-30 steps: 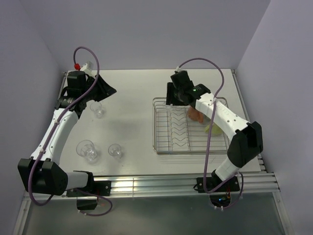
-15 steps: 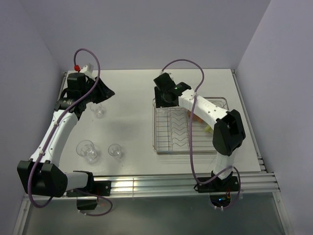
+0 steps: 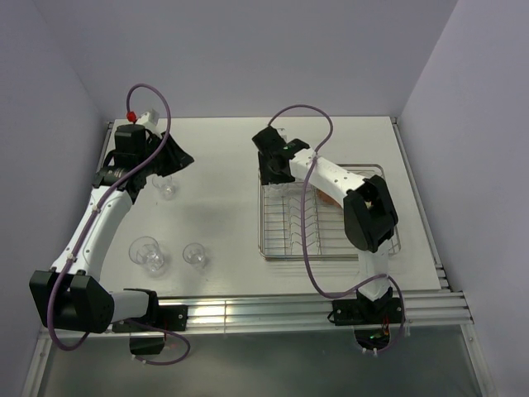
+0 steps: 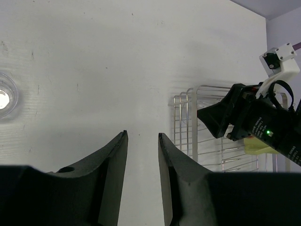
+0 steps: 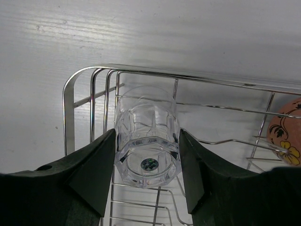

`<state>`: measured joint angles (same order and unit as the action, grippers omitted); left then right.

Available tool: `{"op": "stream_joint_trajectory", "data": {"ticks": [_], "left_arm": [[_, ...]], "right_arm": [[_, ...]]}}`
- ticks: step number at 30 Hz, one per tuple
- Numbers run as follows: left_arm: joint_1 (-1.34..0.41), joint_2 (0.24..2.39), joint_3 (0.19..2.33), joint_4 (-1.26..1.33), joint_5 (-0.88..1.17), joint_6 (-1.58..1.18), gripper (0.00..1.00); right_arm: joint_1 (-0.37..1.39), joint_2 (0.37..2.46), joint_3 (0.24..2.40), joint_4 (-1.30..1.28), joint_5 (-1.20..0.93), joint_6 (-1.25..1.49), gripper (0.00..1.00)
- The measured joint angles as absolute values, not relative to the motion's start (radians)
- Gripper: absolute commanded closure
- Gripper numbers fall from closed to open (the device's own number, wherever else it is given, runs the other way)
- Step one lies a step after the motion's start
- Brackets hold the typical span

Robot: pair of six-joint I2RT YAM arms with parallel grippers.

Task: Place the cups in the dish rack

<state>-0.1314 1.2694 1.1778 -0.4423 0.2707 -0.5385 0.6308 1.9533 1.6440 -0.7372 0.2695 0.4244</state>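
No legible text, labels, or numbers

The table (image 3: 223, 165) is white and the walls (image 3: 248, 58) pale lilac. The rack (image 5: 70, 108) is shiny chrome. The tumbler (image 5: 148, 155) is clear, with faceted sides. The pink mug (image 5: 284, 134) bears dark scrolls and a yellow flower; the green mug (image 4: 256, 146) is pale yellow-green. The left arm (image 3: 97, 217) and right arm (image 3: 331, 172) are white with black joints. The left gripper (image 4: 142, 136) and right gripper (image 5: 147, 136) are black. The cables (image 3: 157, 89) are mauve, one with a red cap (image 3: 129, 110).
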Motion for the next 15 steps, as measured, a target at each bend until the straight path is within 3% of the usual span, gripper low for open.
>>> {"op": "stream_joint_trajectory", "data": {"ticks": [10,13,15], "left_arm": [[-0.131,1.269,1.174,-0.442,0.27,-0.538,0.62],[-0.131,1.269,1.171,-0.442,0.27,-0.538,0.62],[-0.131,1.269,1.171,-0.442,0.27,-0.538,0.62]], "right_arm": [[0.631,2.003,1.678,-0.748,0.281,0.425,0.85],[0.631,2.009,1.684,-0.753,0.287,0.425,0.76],[0.631,2.014,1.689,-0.754,0.292,0.426,0.65]]}}
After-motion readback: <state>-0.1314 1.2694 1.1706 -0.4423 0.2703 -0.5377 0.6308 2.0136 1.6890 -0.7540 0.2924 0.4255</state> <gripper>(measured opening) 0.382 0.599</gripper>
